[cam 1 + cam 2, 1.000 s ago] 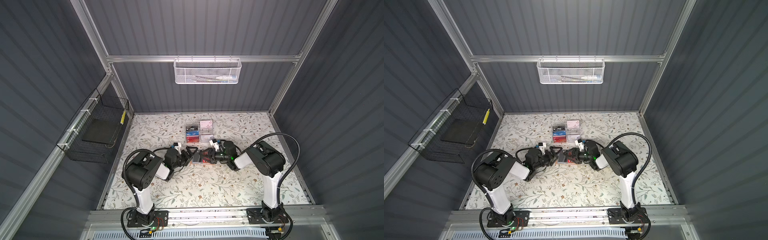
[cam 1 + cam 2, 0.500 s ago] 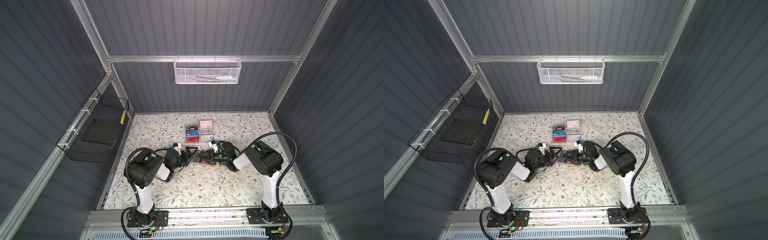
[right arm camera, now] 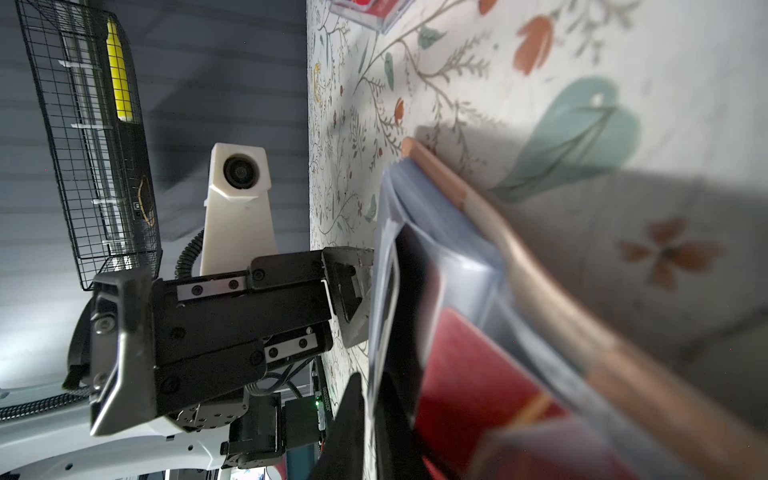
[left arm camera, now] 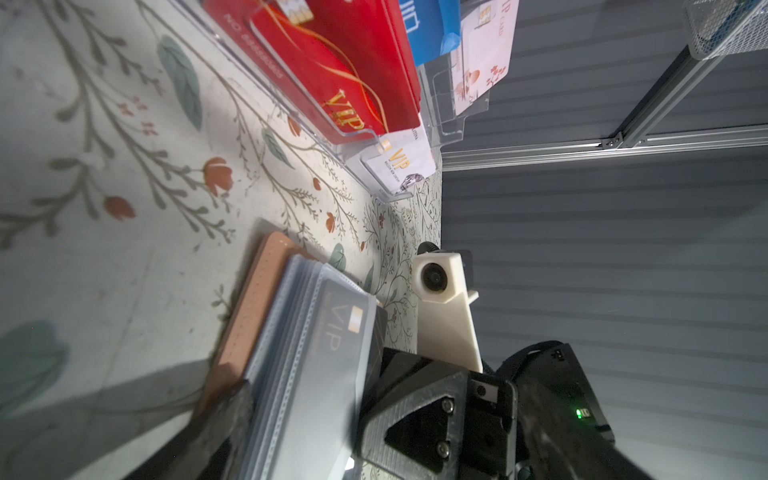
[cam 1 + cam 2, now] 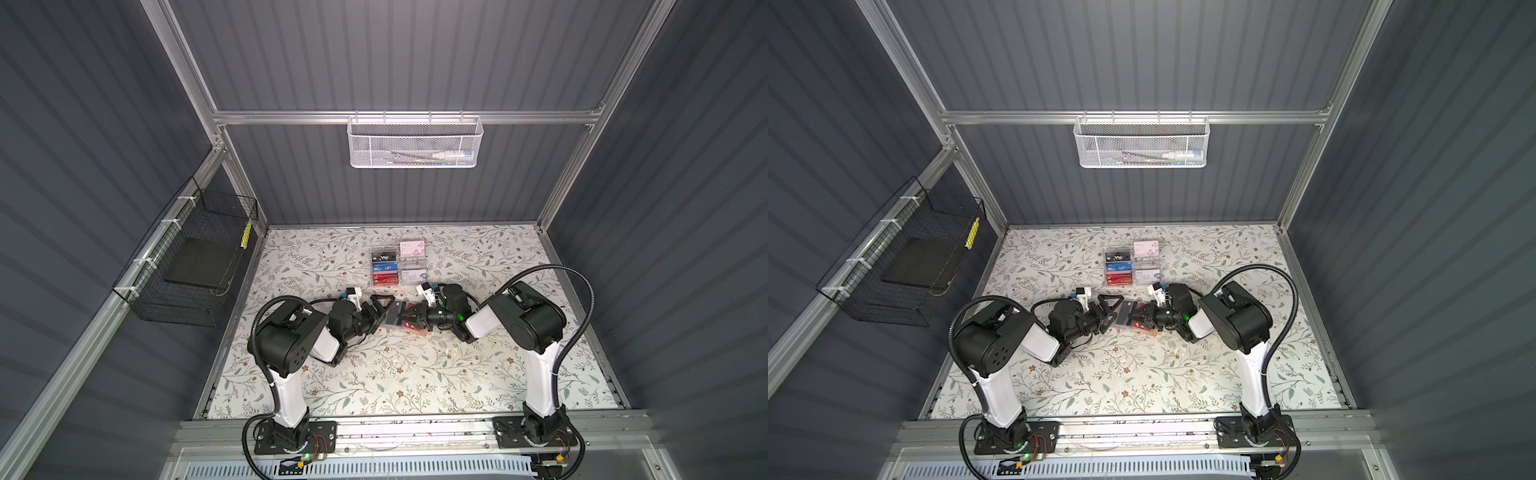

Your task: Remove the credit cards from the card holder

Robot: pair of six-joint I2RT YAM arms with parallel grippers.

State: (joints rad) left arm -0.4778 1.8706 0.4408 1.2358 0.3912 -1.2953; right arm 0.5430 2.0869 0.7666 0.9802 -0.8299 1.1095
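A tabletop (image 5: 415, 374) covered in a pale floral print carries 2 things. Toward the back wall (image 5: 395, 195), near the middle, stands a clear acrylic card rack (image 5: 411, 266), its tiers showing black, blue, red and white cards (image 5: 384, 268). Just in front of it, not touching it, a peach-tan card holder (image 5: 391, 321) lies open on its cover, grey-clear sleeves upward.

The left arm (image 5: 286, 390) and right arm (image 5: 540, 374) had white links, black joints, black ribbed cables (image 5: 582, 299), white camera mounts (image 4: 444, 299) and green lights (image 4: 578, 413).
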